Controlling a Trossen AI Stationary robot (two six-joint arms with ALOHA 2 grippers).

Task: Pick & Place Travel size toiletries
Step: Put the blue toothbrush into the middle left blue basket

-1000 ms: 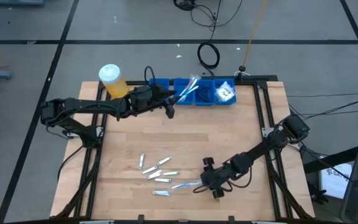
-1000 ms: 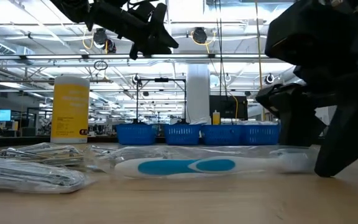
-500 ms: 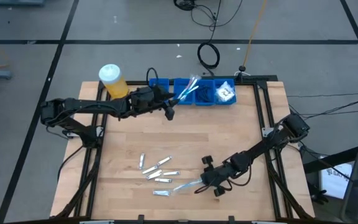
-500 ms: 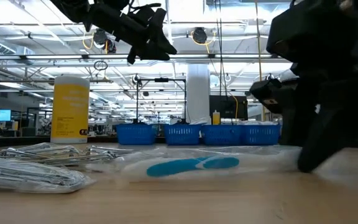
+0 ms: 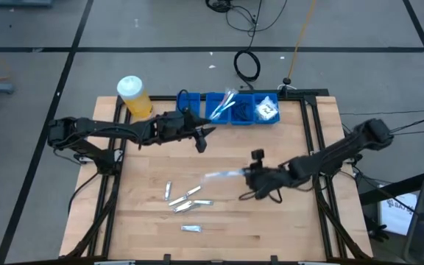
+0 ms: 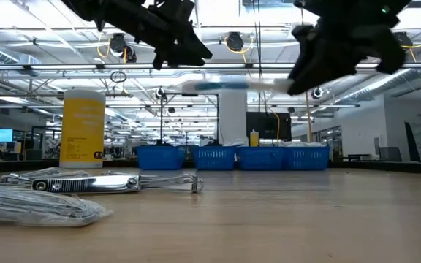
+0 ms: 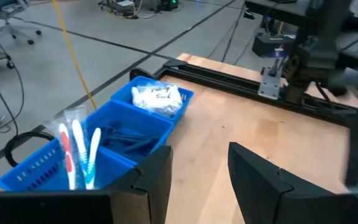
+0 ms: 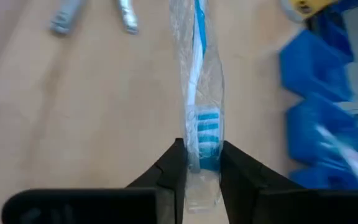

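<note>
While gripped, toothbrush (image 8: 199, 106) blue-white, clear-wrapped

Bright, even overhead light with soft shadows; ceiling lamps (image 6: 234, 41) glare in the low view; wrist views motion-blurred at edges.

Wrapped blue-white toothbrush (image 8: 199, 106) lifted clear of the table, roughly level, clear film around it, pinched at one end. Small silver nail clippers lie scattered flat on the bare wood, one (image 5: 191, 229) apart from the cluster. More toothbrushes (image 7: 78, 151), dark blue razors (image 7: 122, 138) and white packets (image 7: 157, 99) sit in separate blue compartments.
</note>
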